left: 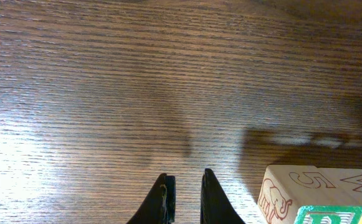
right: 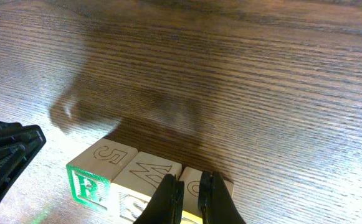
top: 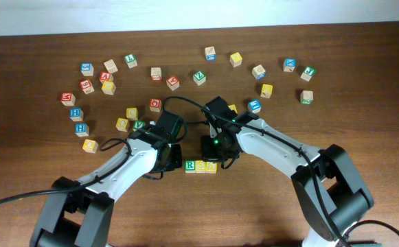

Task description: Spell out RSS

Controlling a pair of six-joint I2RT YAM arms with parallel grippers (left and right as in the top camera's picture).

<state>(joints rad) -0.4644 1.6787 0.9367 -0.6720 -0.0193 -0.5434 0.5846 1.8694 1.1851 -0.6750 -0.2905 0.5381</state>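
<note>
Three letter cubes stand side by side in a row near the table's front middle. The green R cube point(top: 190, 166) is on the left, then a yellow cube point(top: 200, 167) and a second yellow cube point(top: 211, 166). In the right wrist view the green R cube point(right: 84, 183), the middle cube point(right: 144, 183) and the third cube point(right: 225, 185) touch each other. My right gripper point(right: 190, 186) is shut, with its tips just over the third cube. My left gripper point(left: 185, 186) is shut and empty, just left of the row, where the R cube point(left: 293, 193) shows an elephant side.
Several other lettered cubes lie scattered across the back half of the table, from a blue one point(top: 86, 68) at the far left to a green one point(top: 307, 97) at the right. A yellow cube point(top: 89, 145) lies left of my left arm.
</note>
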